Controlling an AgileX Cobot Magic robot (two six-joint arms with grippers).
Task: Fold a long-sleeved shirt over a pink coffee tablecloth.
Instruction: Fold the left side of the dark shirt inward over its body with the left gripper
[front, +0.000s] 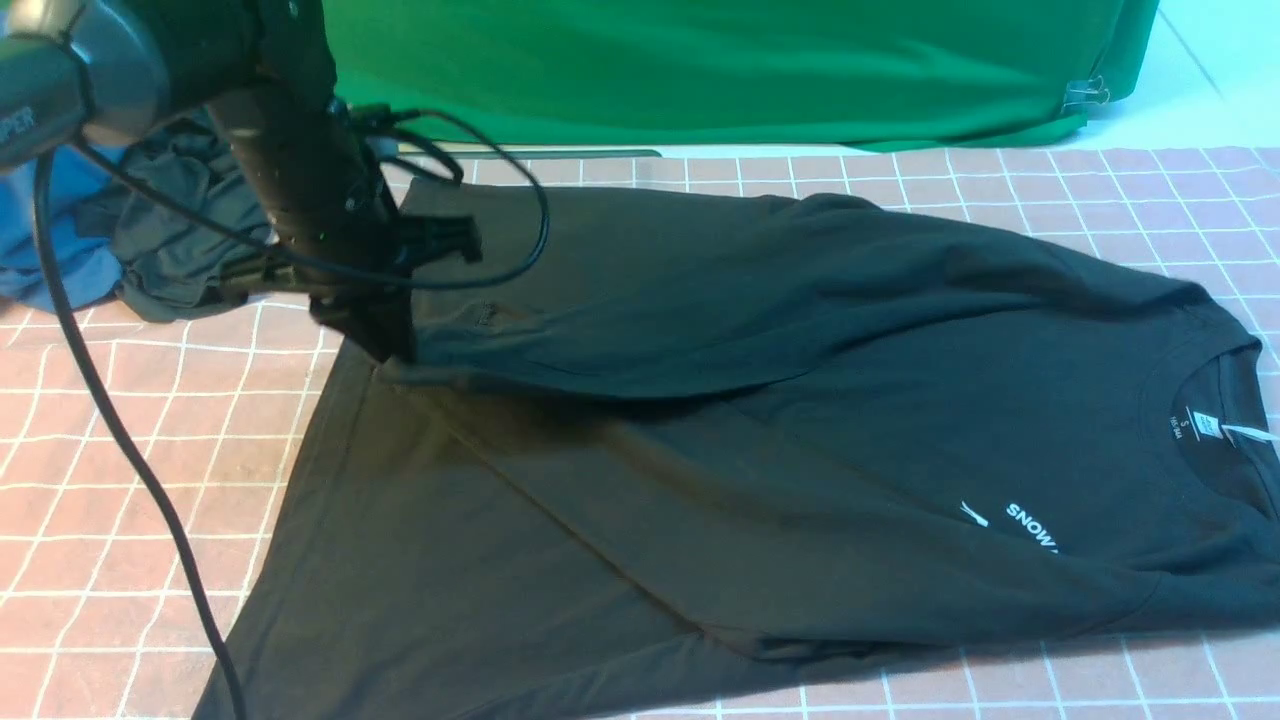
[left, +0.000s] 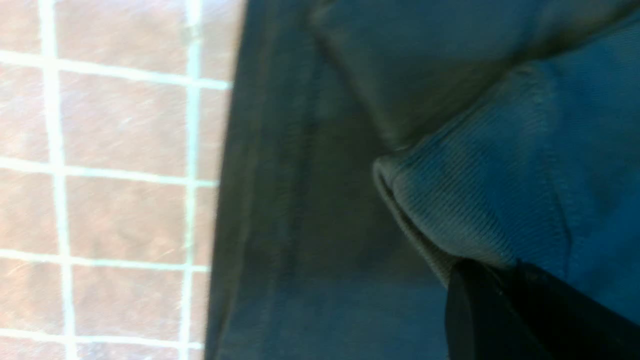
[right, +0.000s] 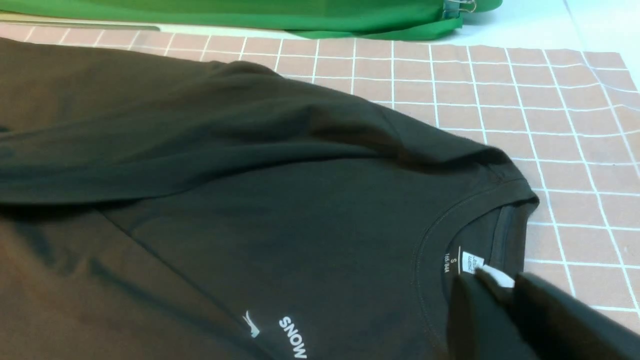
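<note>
A smooth green cloth (front: 700, 70) hung at the back, fastened at one corner with a metal clip (front: 1085, 95). In front of it lay the tablecloth (front: 130, 450), a matte dusty pink divided into squares by thin white lines, a little wavy at its far right edge.

The shirt (front: 800, 480) lay flat on the tablecloth and covered most of it, the collar (right: 450, 220) toward the right and the wide hem toward the left. It was black, soft cotton with few creases. One long sleeve (front: 700, 290) was laid across the body toward the left and made a rounded fold along its lower edge. On the chest there was white lettering (right: 292, 337), "SNOW", beside a small white mark. Inside the round, stitched collar sat a white label (right: 472, 262).

The left gripper (front: 390, 345) was closed on the shirt, pinching the ribbed cuff (left: 475, 200) of that sleeve. The cuff was doubled over into a blunt rounded edge just above the hem.

The right gripper (right: 507, 295) was up in the air, its two dark fingers partly open. It was free of the shirt.

At the far left, a crumpled dark garment (front: 170, 230) lay bunched with a blue cloth (front: 50, 240). A black cable (front: 100, 400) hung from the left arm.
</note>
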